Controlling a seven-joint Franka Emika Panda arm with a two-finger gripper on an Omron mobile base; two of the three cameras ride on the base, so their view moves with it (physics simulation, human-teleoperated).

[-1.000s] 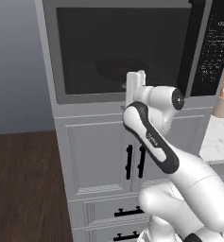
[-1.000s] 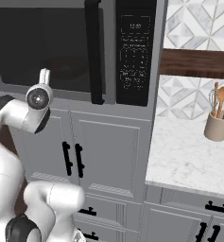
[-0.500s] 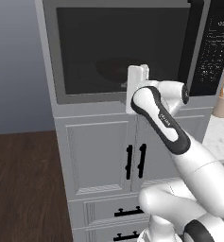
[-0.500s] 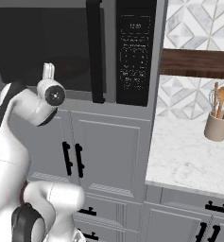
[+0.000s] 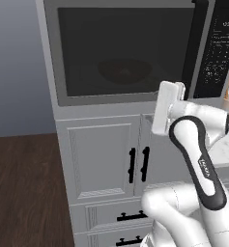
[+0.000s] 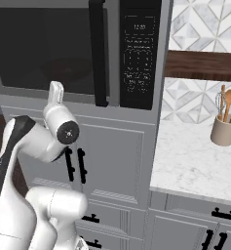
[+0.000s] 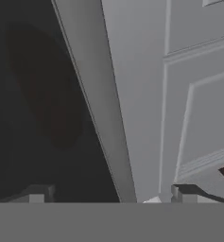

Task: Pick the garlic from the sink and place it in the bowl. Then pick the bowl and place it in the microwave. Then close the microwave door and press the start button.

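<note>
Sitting behind the closed grey-framed, dark-glass microwave door (image 5: 121, 53), the reddish-brown wooden bowl (image 5: 124, 71) is stowed; start button remains. Hand (image 7: 106, 193) spread, empty, at its six o'clock edge.

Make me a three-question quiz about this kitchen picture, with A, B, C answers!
1. Where is the bowl?
A. on the floor
B. inside the microwave
C. on the counter

2. What colour is the control panel?
A. black
B. red
C. white

3. How is the microwave door?
A. wide open
B. taken off
C. closed

Answers: 1 B, its reddish shape shows through the tinted glass. 2 A, a dark panel with small pale buttons. 3 C, the door lies flat with its handle beside the panel.
</note>
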